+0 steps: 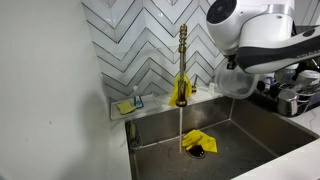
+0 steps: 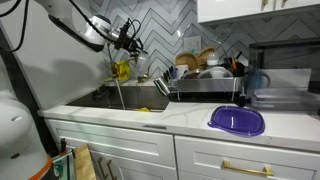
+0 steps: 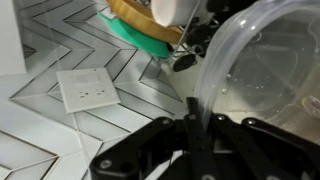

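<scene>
Holding a clear plastic container (image 1: 237, 83) by its thin wall, with the tool (image 3: 195, 122) pinched shut across the rim, one finger inside and one outside. Hanging above the stainless sink (image 1: 255, 122), to one side of the brass faucet (image 1: 182, 60) and apart from the thin stream of water (image 1: 180, 125) falling to the drain. Best handled with a modest squeeze: enough to stop a wet, glossy wall from sliding, not so much as to buckle soft, springy plastic. Wise to move slowly, tilt gently, and stay clear of the tall, slender spout and the chevron tile backsplash (image 1: 140, 40) close behind. Worth watching the mouth in the wrist view, since a translucent, rounded edge is hard to judge against pale tile. Below, a crumpled yellow rubber glove (image 1: 198, 142) on the smooth steel floor; on the ledge, a porous sponge (image 1: 127, 106). Farther along the pale stone worktop (image 2: 150, 118), a wire dish rack (image 2: 205, 80) and a flat purple lid (image 2: 237, 120).
</scene>
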